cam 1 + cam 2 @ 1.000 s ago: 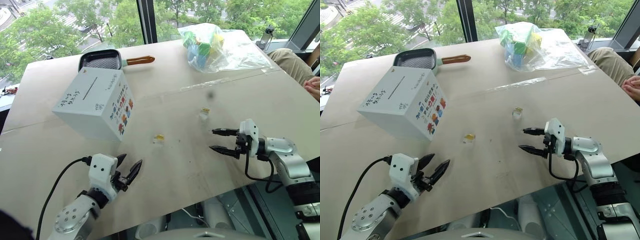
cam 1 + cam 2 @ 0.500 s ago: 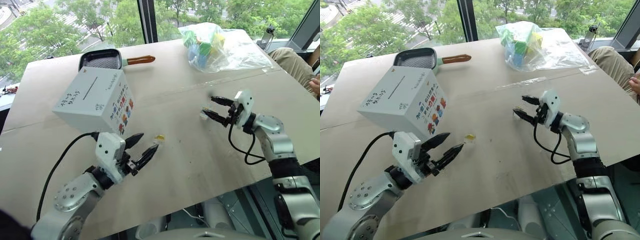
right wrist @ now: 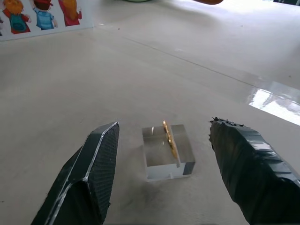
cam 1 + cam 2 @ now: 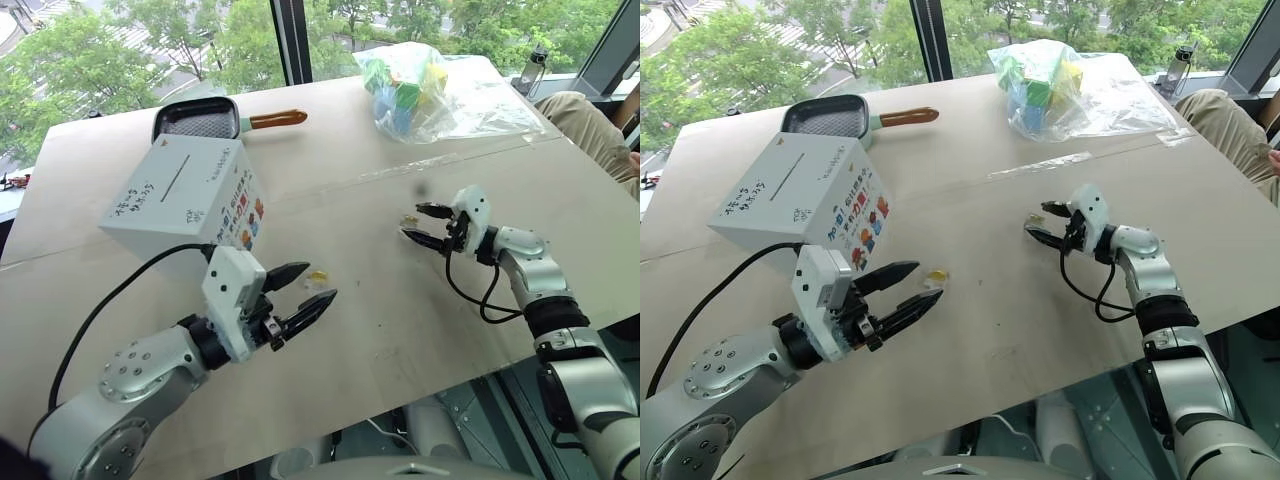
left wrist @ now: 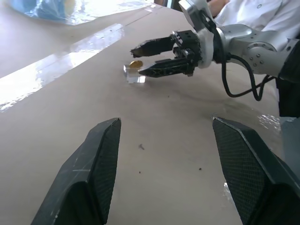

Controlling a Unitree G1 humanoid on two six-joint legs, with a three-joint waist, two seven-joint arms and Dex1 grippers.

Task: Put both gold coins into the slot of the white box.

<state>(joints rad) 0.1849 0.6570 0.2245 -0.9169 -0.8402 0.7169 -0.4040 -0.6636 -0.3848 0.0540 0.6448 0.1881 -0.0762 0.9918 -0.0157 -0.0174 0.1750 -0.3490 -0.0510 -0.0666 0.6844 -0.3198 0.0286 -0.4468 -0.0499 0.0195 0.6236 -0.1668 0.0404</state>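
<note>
Standing edge-up in clear block (image 3: 168,157), gold coin (image 3: 169,139) (shiny, thin)

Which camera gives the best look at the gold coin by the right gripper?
The right wrist view: the gold coin stands on edge in a clear block. The left wrist view shows it small and distant; in the head views it's a speck.

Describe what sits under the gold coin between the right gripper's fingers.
The gold coin stands on edge in a small clear plastic block resting on the table. Its lower edge is sunk in the block.
</note>
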